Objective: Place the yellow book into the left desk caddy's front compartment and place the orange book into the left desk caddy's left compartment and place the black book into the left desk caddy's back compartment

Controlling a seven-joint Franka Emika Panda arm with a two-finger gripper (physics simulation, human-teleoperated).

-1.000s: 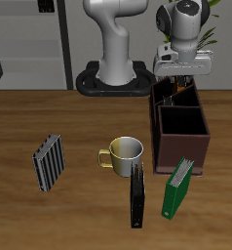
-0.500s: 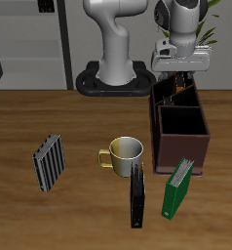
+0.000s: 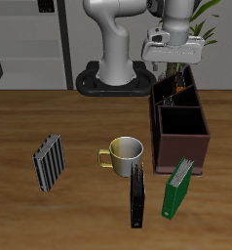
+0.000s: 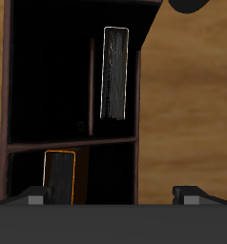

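Orange book stands caddied beneath the claw.

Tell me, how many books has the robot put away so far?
Two look done: the yellow book and orange book stand inside the left desk caddy. The gripper is open and empty above it. Left: the black book sits on the table by the mug.

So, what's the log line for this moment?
end effector: open, empty, above caddy | orange book: in caddy | yellow book: in caddy | black book: on table by mug
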